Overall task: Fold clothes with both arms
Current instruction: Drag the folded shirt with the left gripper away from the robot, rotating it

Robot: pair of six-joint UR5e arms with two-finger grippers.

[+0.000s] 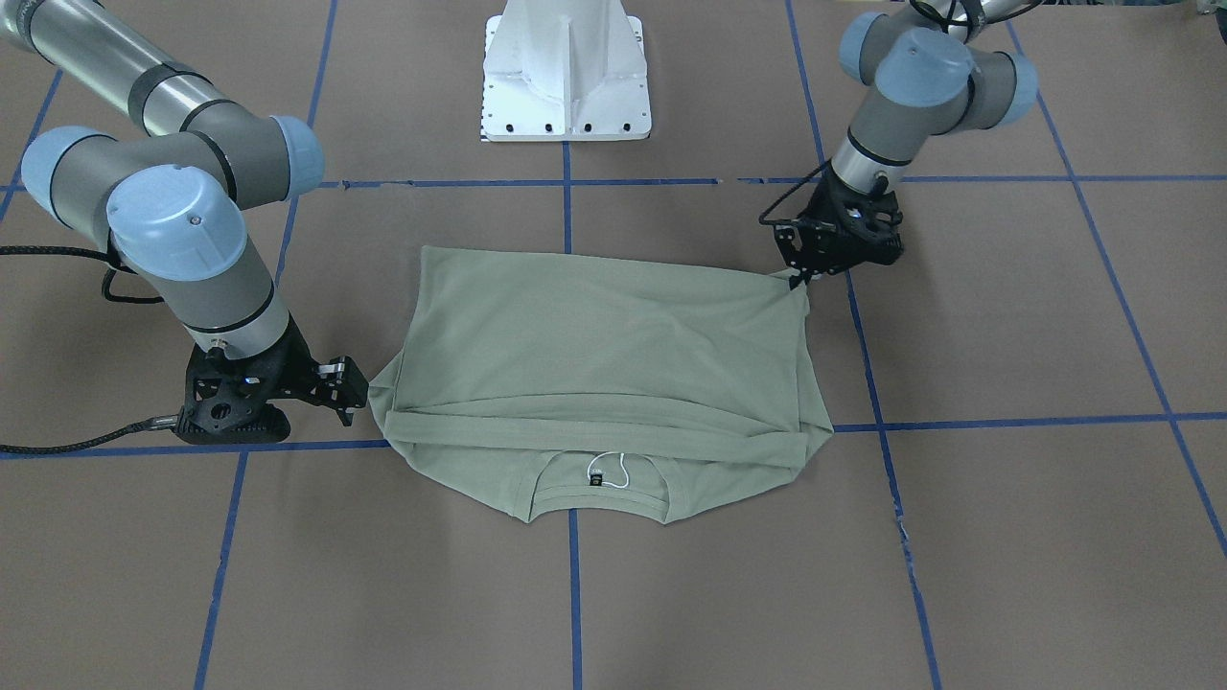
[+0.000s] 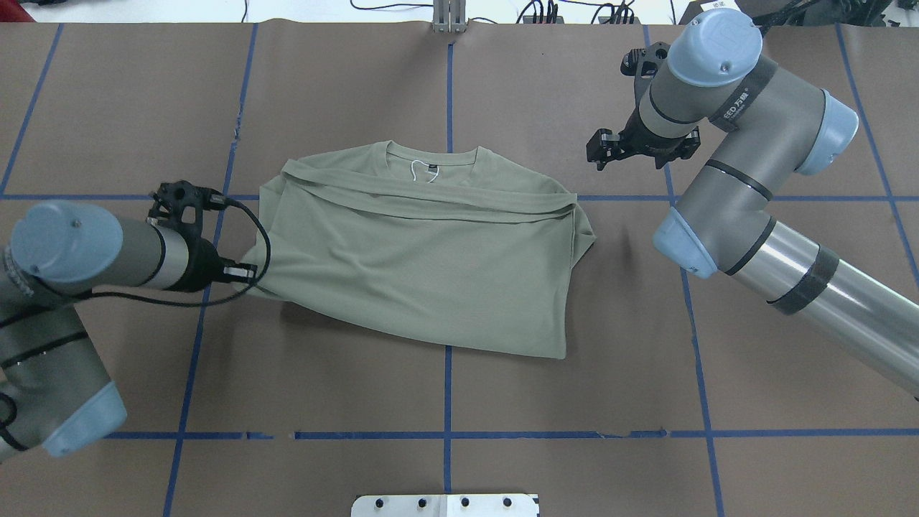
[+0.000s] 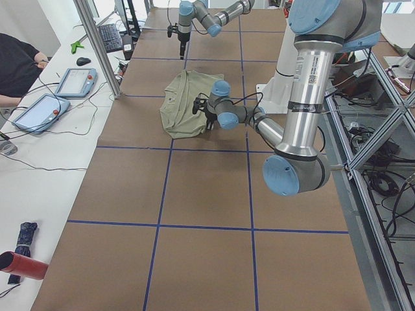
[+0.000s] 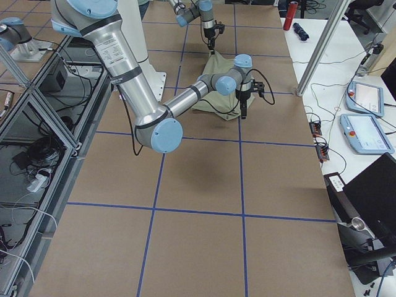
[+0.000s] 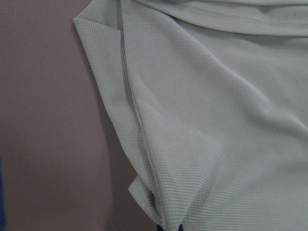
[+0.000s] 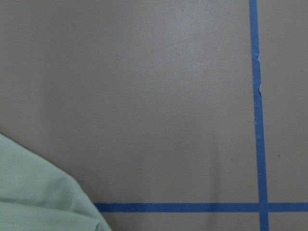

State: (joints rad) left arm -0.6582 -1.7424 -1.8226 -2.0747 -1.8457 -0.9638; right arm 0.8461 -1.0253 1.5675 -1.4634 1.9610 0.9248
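Observation:
The sage-green shirt [image 1: 604, 364] lies folded in the middle of the brown table, with its round neck and black label [image 1: 596, 479] on the side away from the robot. It also shows in the overhead view [image 2: 431, 266]. My left gripper [image 2: 244, 273] is shut on the shirt's near-left corner and pulls it out to a point; it also shows in the front-facing view [image 1: 800, 276]. The left wrist view shows the bunched fabric [image 5: 202, 120] right at the fingertips. My right gripper [image 2: 603, 152] is open and empty, beside the shirt's far-right corner and apart from it. The right wrist view shows only a shirt edge [image 6: 33, 192].
The white pedestal base [image 1: 566, 86] stands on the robot's side of the table. Blue tape lines [image 2: 447, 388] grid the brown surface. A side bench with tablets [image 3: 71, 81] and a metal post [image 3: 97, 45] runs along the far edge.

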